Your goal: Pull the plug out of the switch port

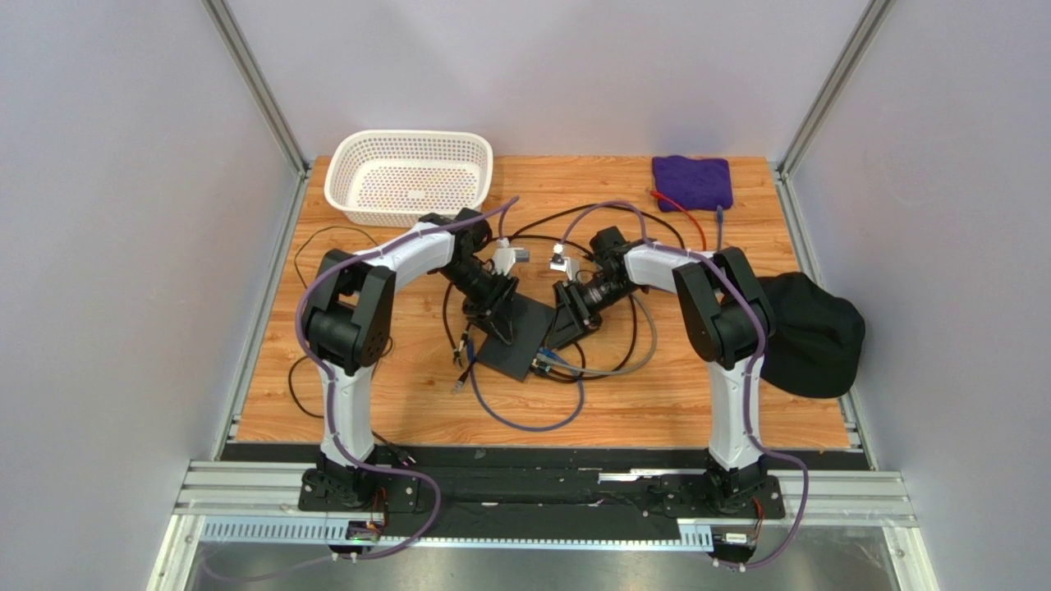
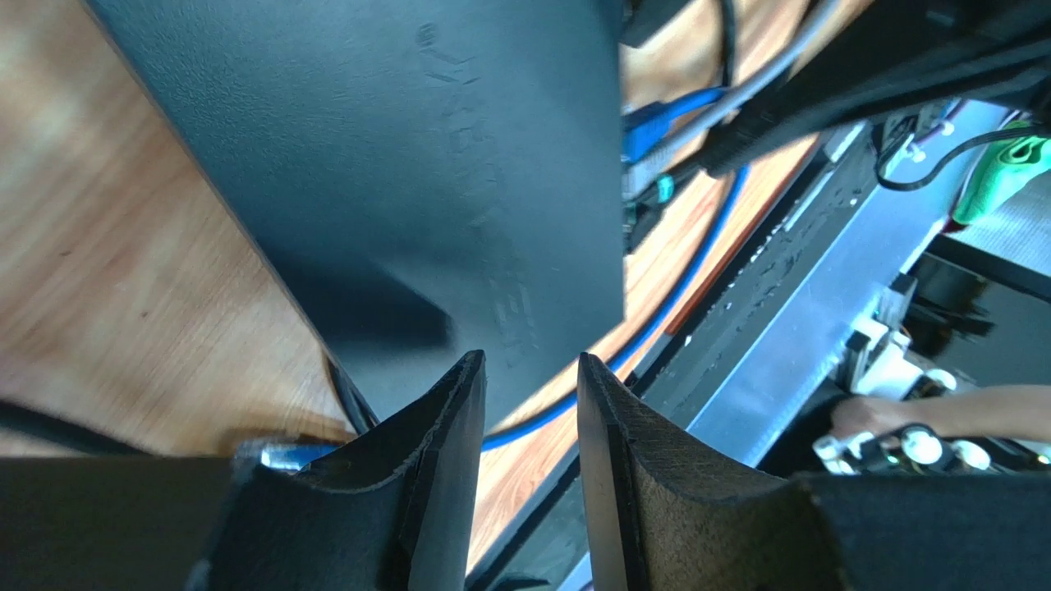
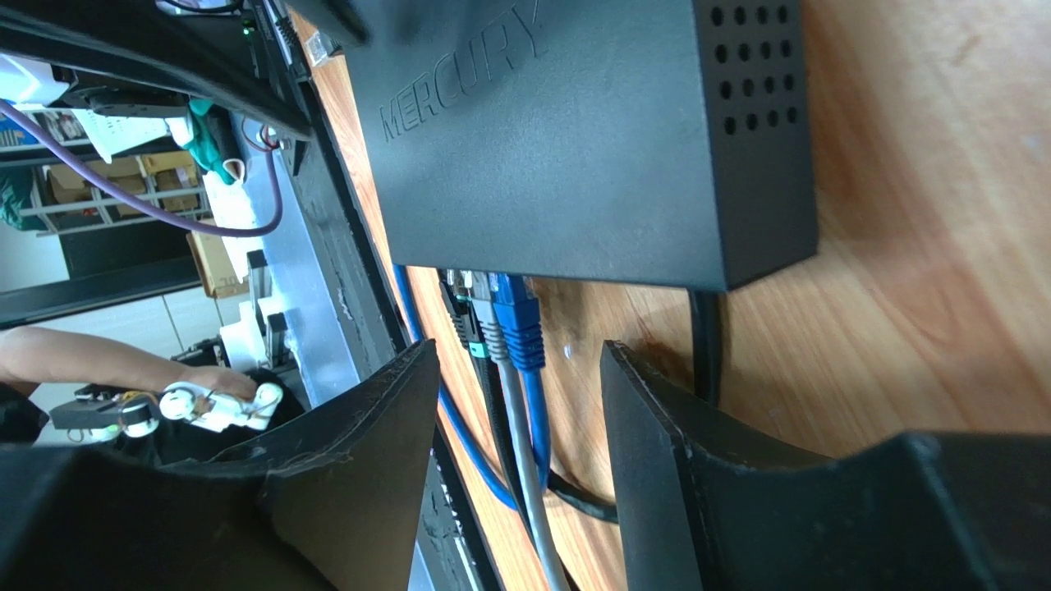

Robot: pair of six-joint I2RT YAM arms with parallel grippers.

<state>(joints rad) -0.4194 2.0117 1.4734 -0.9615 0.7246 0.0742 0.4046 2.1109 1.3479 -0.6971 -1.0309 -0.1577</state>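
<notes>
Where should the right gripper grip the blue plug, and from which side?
Probably the blue plug body, just outside the switch, approached head-on from the port edge. It sticks straight out, in line with the open right gripper; a grey plug crowds one side.

Left fingers and right fingers apart.

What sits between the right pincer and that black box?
A blue plug and a grey plug, seated in the switch; the right wrist view shows them.
</notes>
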